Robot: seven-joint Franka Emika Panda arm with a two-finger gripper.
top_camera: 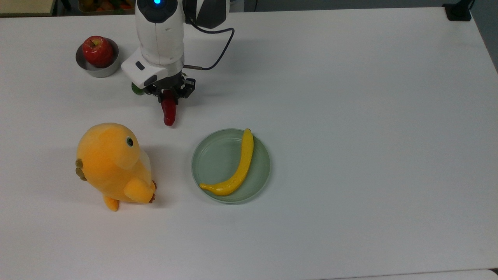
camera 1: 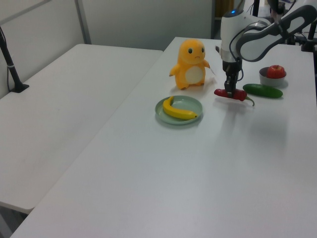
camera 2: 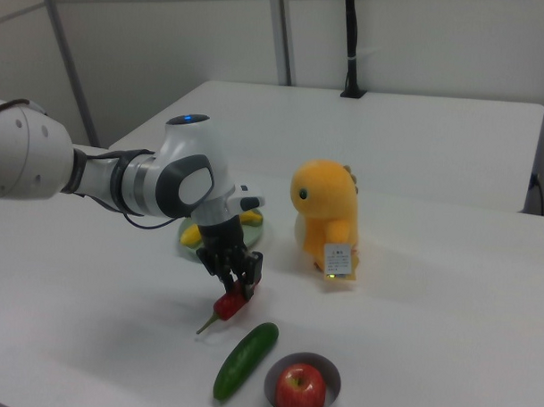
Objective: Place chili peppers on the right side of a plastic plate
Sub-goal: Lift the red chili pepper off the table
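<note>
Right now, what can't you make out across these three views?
- Cucumber: in the top view the arm covers all but one green end.
- Chili pepper: in the top view its stem end sits under the pincer.
- Plastic plate: in the right view the arm blocks most of it and of the banana.
- Plush toy: the print on its tag is too small to read in the right view.
</note>
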